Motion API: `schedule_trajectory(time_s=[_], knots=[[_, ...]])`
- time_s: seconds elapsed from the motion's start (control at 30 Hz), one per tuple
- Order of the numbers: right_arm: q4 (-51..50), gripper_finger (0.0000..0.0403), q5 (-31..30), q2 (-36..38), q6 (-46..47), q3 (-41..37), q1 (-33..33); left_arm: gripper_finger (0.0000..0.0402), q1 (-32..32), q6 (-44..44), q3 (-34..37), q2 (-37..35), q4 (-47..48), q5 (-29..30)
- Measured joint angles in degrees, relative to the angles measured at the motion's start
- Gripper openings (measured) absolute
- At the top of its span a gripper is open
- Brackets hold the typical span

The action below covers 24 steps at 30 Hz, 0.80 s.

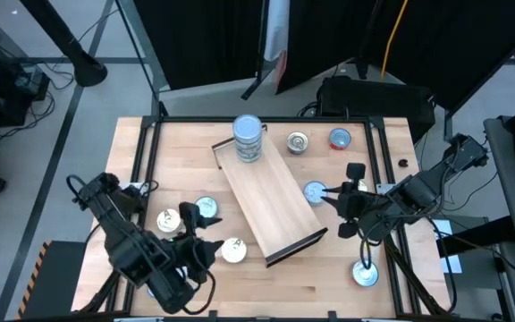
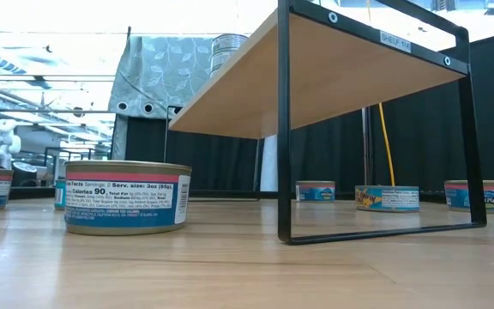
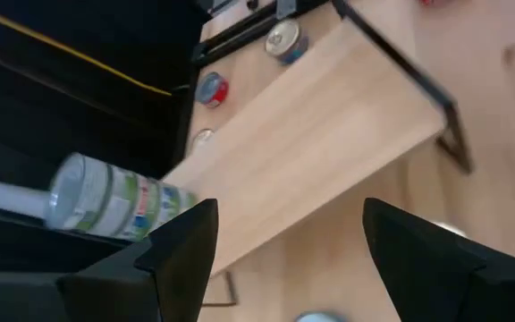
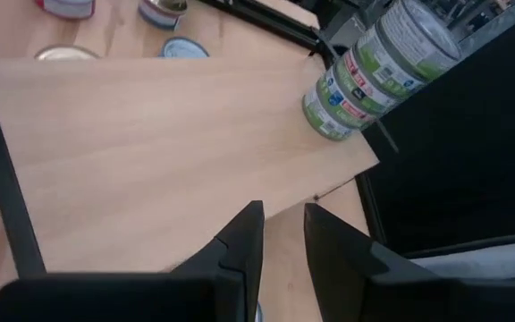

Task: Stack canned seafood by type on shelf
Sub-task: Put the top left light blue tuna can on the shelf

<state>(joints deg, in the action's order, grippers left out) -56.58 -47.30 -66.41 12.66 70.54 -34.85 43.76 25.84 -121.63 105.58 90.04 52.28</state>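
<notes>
Black curtains hang behind the wooden tabletop [image 1: 159, 179], where the shelf [image 1: 266, 192] stands diagonally across the middle on thin dark legs. A stack of green-labelled cans [image 1: 248, 139] already sits at its far end. The other tins are loose on the tabletop: three near the left gripper [image 1: 189, 234], one just beside the shelf's right edge [image 1: 315, 191], two toward the back [image 1: 298, 141], one at the near right [image 1: 365, 274].

The left gripper hovers near the shelf's near-left side with its fingers wide apart and nothing between them. The right gripper [image 1: 353, 199] is high above the tabletop; in the right wrist view its fingers stand only narrowly apart and hold nothing.

Judging by this, the step in hand is picking up a loose tin. To do it well, the right gripper should open wider than the tin, come straight down over it and close across the rim at mid-height, keeping clear of the shelf leg. Lift it level, carry it above the shelf's edge, and set it beside the existing stack or on a matching type, releasing only once it rests flat. A tilted release could topple the tall stack.
</notes>
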Motion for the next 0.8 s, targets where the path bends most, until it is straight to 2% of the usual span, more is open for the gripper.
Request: schedule_trajectory(time_s=[0.07,0.13,0.23,0.37,0.47,0.57,0.7,0.8], knots=[[-1.53,0.0075,1.32,0.78,0.84,0.0,0.0,0.0277,0.16,-2.08,2.14,-0.04,-0.11,-0.23],[-2.54,0.0075,1.58,1.19,3.77,0.0,-0.02,0.0277,0.14,-0.57,4.26,-0.04,-1.21,-1.08],[-3.58,0.0075,1.21,1.29,7.28,0.0,-0.02,0.0277,-0.2,6.11,6.69,-0.02,-2.05,0.35],[-5.22,0.0075,-2.54,1.32,10.67,0.0,-0.01,0.0277,-1.86,18.52,9.48,-0.02,-0.2,-0.26],[-8.17,0.0074,-4.18,1.39,12.2,0.0,0.04,0.0276,-3.1,20.5,12.94,-0.26,-0.07,-3.59],[-10.63,0.0056,-3.78,2.34,12.28,-0.01,1.0,0.0276,-3.37,20.69,16.47,-0.26,-0.07,-5.64],[-12.03,0.001,-3.94,5.55,12.32,-0.02,3.63,0.0276,-3.35,22.02,20.88,-0.35,-0.05,-5.39],[-12.41,0.0006,-4.08,9.11,11.9,-0.02,5.97,0.0276,-3.38,23.38,23.76,-0.8,-0.13,-3.14]])
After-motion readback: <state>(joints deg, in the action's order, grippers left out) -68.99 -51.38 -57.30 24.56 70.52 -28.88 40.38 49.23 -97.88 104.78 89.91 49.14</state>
